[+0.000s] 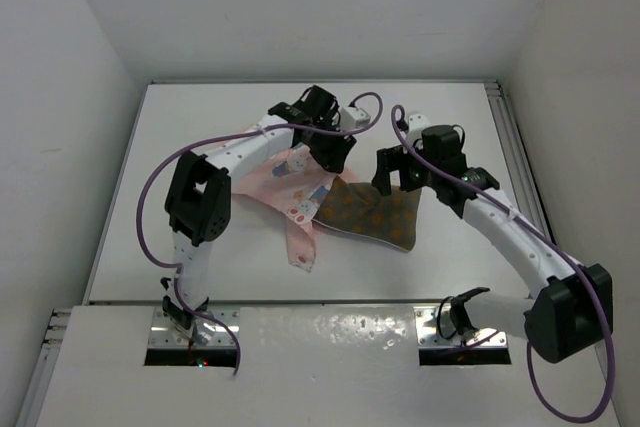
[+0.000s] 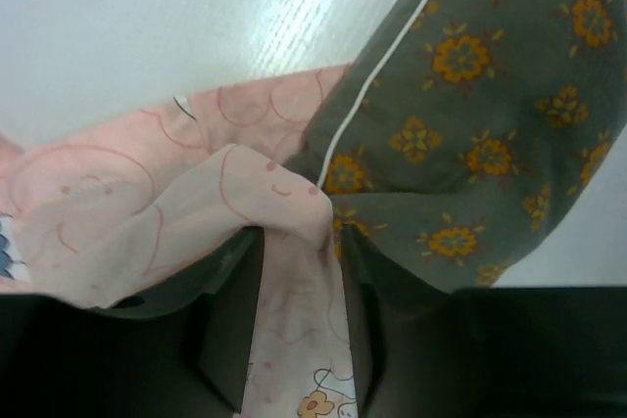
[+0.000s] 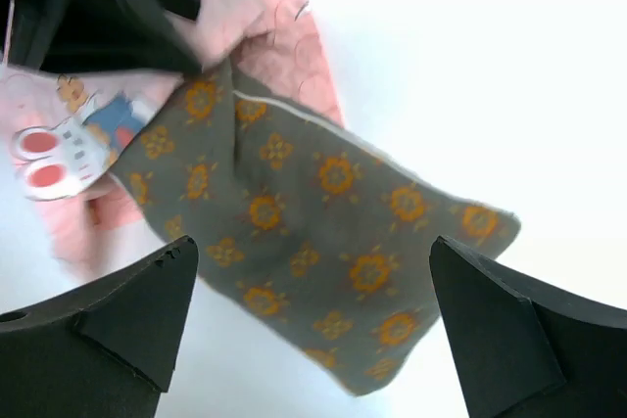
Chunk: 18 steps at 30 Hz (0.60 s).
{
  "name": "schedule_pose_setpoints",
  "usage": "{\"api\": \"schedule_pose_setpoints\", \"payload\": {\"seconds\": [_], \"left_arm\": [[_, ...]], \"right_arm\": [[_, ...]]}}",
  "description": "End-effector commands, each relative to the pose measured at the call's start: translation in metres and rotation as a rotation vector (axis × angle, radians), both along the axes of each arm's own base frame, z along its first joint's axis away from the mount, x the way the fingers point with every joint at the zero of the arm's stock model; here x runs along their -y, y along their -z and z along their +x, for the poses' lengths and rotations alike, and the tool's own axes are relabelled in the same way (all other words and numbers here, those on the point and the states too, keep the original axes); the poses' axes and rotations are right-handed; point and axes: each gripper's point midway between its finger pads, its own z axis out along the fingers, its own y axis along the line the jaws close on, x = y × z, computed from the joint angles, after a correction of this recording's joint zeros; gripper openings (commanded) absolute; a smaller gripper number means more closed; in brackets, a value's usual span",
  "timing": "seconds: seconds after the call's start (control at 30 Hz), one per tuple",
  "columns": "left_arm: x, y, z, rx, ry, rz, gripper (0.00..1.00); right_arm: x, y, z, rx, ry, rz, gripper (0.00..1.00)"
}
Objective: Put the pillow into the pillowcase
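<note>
The olive-brown pillow (image 1: 375, 213) with orange dots lies flat at mid-table, its left end under the pink bunny-print pillowcase (image 1: 290, 187). My left gripper (image 1: 332, 152) is partly open around a fold of the pillowcase (image 2: 294, 291) at its opening, right beside the pillow's piped edge (image 2: 460, 95). My right gripper (image 1: 395, 179) is open and empty, hovering above the pillow's right part (image 3: 323, 232), its fingertips (image 3: 167, 271) spread wide on either side of it. The pillowcase shows at the upper left of the right wrist view (image 3: 274, 36).
The white table (image 1: 200, 137) has walls on the left, back and right. A metal rail (image 1: 515, 147) runs along the right edge. A strip of the pillowcase (image 1: 300, 247) trails toward the near edge.
</note>
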Motion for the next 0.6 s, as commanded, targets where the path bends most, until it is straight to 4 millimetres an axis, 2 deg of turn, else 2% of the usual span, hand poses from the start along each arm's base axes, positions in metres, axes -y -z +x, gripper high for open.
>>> {"api": "schedule_pose_setpoints", "payload": {"seconds": [0.0,0.03,0.1,0.17,0.23,0.27,0.33,0.37,0.4,0.47,0.5,0.57], "left_arm": [[-0.006,-0.010,-0.020,0.010,0.084,0.044,0.37],[-0.010,-0.012,-0.023,0.010,0.094,0.058,0.49],[-0.019,-0.026,-0.031,0.031,0.122,0.078,0.63],[-0.032,-0.043,-0.039,0.067,0.124,0.096,0.71],[-0.047,-0.048,-0.043,0.096,0.106,0.119,0.74],[-0.057,-0.044,-0.053,0.103,0.096,0.125,0.74],[-0.067,-0.031,-0.064,0.105,0.060,0.149,0.68],[-0.074,-0.015,-0.072,0.106,0.030,0.151,0.66],[-0.073,-0.008,-0.081,0.082,-0.010,0.140,0.65],[-0.073,0.006,-0.090,0.088,-0.051,0.130,0.67],[-0.070,0.009,-0.095,0.079,-0.077,0.115,0.70],[-0.070,0.019,-0.100,0.088,-0.118,0.069,0.72]], "right_arm": [[-0.003,-0.011,0.013,0.103,-0.141,-0.095,0.99],[-0.016,-0.004,0.011,0.080,-0.201,-0.081,0.99],[-0.029,0.000,0.013,0.087,-0.261,-0.078,0.98],[-0.042,0.008,0.013,0.083,-0.307,-0.077,0.97],[-0.050,0.012,0.014,0.107,-0.329,-0.058,0.98],[-0.057,0.009,0.022,0.151,-0.335,-0.044,0.98],[-0.066,0.015,0.024,0.163,-0.351,-0.040,0.99],[-0.069,0.016,0.028,0.165,-0.340,-0.036,0.99],[-0.071,0.031,0.031,0.126,-0.335,-0.044,0.99],[-0.076,0.038,0.032,0.089,-0.339,-0.052,0.99],[-0.077,0.053,0.028,0.042,-0.347,-0.070,0.99],[-0.080,0.066,0.023,0.018,-0.355,-0.077,0.99]]}}
